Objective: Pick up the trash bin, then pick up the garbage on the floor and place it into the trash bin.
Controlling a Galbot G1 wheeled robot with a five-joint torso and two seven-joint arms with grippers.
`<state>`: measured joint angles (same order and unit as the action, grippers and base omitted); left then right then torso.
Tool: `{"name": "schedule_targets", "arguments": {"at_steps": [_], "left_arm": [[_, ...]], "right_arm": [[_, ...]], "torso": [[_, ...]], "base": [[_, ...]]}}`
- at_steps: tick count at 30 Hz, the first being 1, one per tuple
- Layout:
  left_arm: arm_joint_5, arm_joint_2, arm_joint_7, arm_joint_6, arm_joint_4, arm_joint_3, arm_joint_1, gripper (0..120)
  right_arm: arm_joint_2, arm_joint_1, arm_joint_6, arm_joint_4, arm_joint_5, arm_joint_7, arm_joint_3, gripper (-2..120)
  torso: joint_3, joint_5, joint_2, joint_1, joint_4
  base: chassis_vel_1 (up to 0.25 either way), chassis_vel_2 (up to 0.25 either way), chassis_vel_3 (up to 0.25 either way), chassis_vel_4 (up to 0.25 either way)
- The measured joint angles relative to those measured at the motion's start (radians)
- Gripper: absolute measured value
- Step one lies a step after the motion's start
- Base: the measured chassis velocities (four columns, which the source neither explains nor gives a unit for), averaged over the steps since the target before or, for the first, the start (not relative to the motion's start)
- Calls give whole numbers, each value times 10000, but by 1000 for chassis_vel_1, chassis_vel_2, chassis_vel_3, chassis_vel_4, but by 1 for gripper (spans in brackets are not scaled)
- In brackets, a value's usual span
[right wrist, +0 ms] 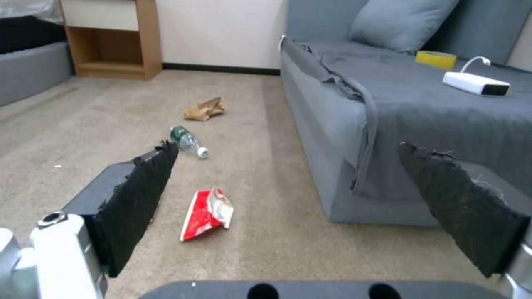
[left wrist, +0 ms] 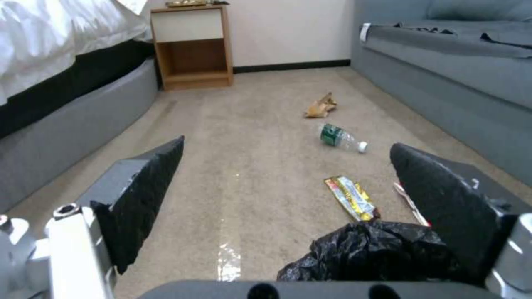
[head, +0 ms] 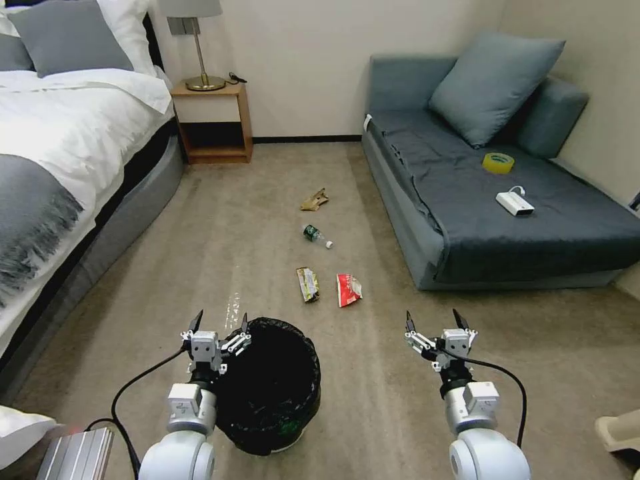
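The trash bin [head: 273, 387], lined with a crinkly black bag, stands on the carpet right in front of me. My left gripper [head: 221, 320] is open at the bin's left rim; in the left wrist view [left wrist: 287, 143] the bag's edge [left wrist: 377, 249] lies between the fingers, close to one finger. The right gripper [head: 433, 319] hangs open over bare carpet to the bin's right. Garbage lies beyond the bin: a gold-green wrapper [head: 307, 283], a red-white wrapper [head: 348, 289], a clear bottle [head: 317, 235] and crumpled brown paper [head: 315, 199]. The right wrist view shows the red-white wrapper [right wrist: 206, 214] nearest.
A bed [head: 67, 133] runs along the left, and a wooden nightstand [head: 213, 123] with a lamp stands at the far wall. On the right, a grey sofa [head: 567, 227] holds a yellow tape roll [head: 499, 162] and a white box [head: 515, 203]. Carpet lies open between them.
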<state>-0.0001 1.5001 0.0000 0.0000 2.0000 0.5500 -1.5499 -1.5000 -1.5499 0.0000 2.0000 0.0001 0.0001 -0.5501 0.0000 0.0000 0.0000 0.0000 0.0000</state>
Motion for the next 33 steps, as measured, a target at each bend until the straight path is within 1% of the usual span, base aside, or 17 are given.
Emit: {"name": "schedule_targets", "arguments": {"at_steps": [13,14,15,16,17,18,19,20,21,22,25,26,28,29,30,31,33], "left_arm": [[0,0,-104,-1,5,-11,-15,100],[0,0,-281,-11,44,-38,-47,100],[0,0,-642,-51,138,-86,-113,100],[1,1,-918,-83,200,-108,-161,100],[5,5,-1385,-145,317,-215,-250,100],[5,5,-1385,-145,317,-215,-250,100],[14,13,-1859,-219,451,-287,-339,100],[19,13,-2149,-255,518,-312,-387,100],[32,19,-2573,-313,620,-393,-469,100],[32,19,-2573,-313,620,-393,-469,100],[69,-22,-3049,-401,847,-446,-408,100],[69,-22,-3049,-401,847,-446,-408,100],[121,-57,-3179,16,975,-459,-421,100],[107,-148,-3284,785,1216,-453,-516,100],[107,-148,-3284,785,1216,-453,-516,100],[31,-235,-3313,1418,1439,-443,-666,100],[-272,-371,-3388,2289,1795,-471,-894,100]], "right_arm": [[1,0,49,-20,6,-2,-33,100],[15,-3,193,-83,20,17,-154,100],[81,-8,660,-330,81,142,-622,100],[134,-23,907,-444,146,217,-882,100],[152,-21,1243,-527,326,182,-1005,100],[152,-21,1243,-527,326,182,-1005,100],[170,-19,1450,-566,450,123,-1087,100],[174,-20,1512,-572,495,79,-1105,100],[182,-17,1577,-571,526,10,-1103,100],[182,-17,1577,-571,526,10,-1103,100],[217,-19,1594,-500,544,-67,-1090,100],[217,-19,1594,-500,544,-67,-1090,100],[262,-20,1586,-463,559,-84,-1065,100],[324,-20,1557,-402,571,-114,-1033,100],[324,-20,1557,-402,571,-114,-1033,100],[345,-20,1536,-384,571,-116,-1030,100],[352,-22,1523,-376,569,-101,-1016,100]], "torso": [[0,1,0,0,1],[0,1,0,0,2],[0,2,0,0,2],[1,-3,0,0,-3],[0,1,0,-1,-3],[0,1,0,-1,-3],[0,3,0,0,-4],[0,3,0,0,-4],[0,2,0,-1,3],[0,2,0,-1,3],[-1,3,0,0,-1],[-1,3,0,0,-1],[0,-1,-1,0,-2],[0,0,0,0,0],[0,0,0,0,0],[0,-1,0,0,0],[-1,1,0,0,0]], "base": [[0,0,0,0],[0,0,0,0],[0,0,0,0],[0,0,0,0],[0,0,0,0],[0,0,0,0],[0,0,0,0],[0,0,0,0],[0,0,0,0],[0,0,0,0],[0,0,0,0],[0,0,0,0],[0,0,0,0],[0,0,0,0],[0,0,0,0],[0,0,0,0],[0,0,0,0]]}}
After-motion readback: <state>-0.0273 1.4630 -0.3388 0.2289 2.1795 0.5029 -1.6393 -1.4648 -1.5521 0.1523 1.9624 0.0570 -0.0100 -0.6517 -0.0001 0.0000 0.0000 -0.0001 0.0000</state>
